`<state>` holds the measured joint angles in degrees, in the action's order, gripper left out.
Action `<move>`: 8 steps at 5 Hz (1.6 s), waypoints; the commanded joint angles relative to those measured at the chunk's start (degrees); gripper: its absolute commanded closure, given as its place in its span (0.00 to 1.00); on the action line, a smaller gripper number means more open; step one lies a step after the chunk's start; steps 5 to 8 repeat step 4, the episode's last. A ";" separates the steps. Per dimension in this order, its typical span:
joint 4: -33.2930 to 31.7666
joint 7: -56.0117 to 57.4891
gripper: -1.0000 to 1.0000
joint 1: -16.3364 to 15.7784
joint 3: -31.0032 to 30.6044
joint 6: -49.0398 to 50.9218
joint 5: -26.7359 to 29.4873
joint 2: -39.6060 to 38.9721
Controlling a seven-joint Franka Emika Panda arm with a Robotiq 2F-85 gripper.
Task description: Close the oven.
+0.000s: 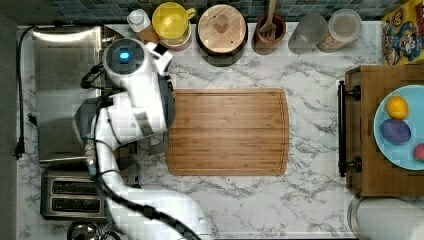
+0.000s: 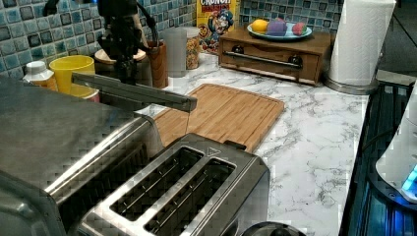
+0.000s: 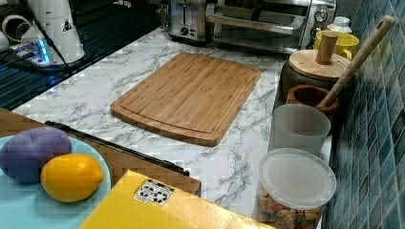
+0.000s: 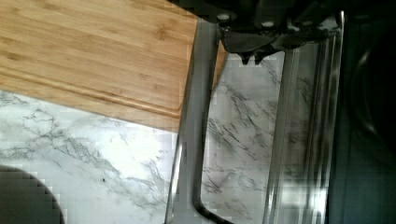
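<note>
The oven (image 1: pixel 62 90) is a big brushed-steel box at the top view's left. Its glass door (image 2: pixel 130 93) hangs partly open and slants up and outward over the counter. The bar handle (image 4: pixel 194 116) runs along the door's free edge, and marble shows through the glass (image 4: pixel 243 140). My gripper (image 4: pixel 251 58) hovers just over the glass, inside the handle, with both fingertips together and nothing between them. In the left view the gripper (image 2: pixel 125 71) comes down onto the door from above. The white arm (image 1: pixel 140 100) covers the door in the top view.
A two-slot toaster (image 2: pixel 187 191) stands beside the oven. A bamboo cutting board (image 1: pixel 227 131) lies in front of the door. A yellow mug (image 1: pixel 172 22), jars and a utensil pot (image 1: pixel 268 32) line the tiled wall. A wooden box with a fruit plate (image 1: pixel 400 125) stands at the top view's right.
</note>
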<state>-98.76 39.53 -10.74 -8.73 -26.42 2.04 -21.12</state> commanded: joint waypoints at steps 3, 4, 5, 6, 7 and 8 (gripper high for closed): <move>10.58 -14.04 1.00 -9.23 -5.56 -3.39 -5.39 6.22; 10.58 -14.01 1.00 -9.37 -5.40 -3.39 -5.33 6.22; 10.58 -14.01 1.00 -9.37 -5.40 -3.39 -5.33 6.22; 10.58 -14.01 1.00 -9.37 -5.40 -3.39 -5.33 6.22; 10.58 -14.01 1.00 -9.37 -5.40 -3.39 -5.33 6.22; 10.58 -14.01 1.00 -9.37 -5.40 -3.39 -5.33 6.22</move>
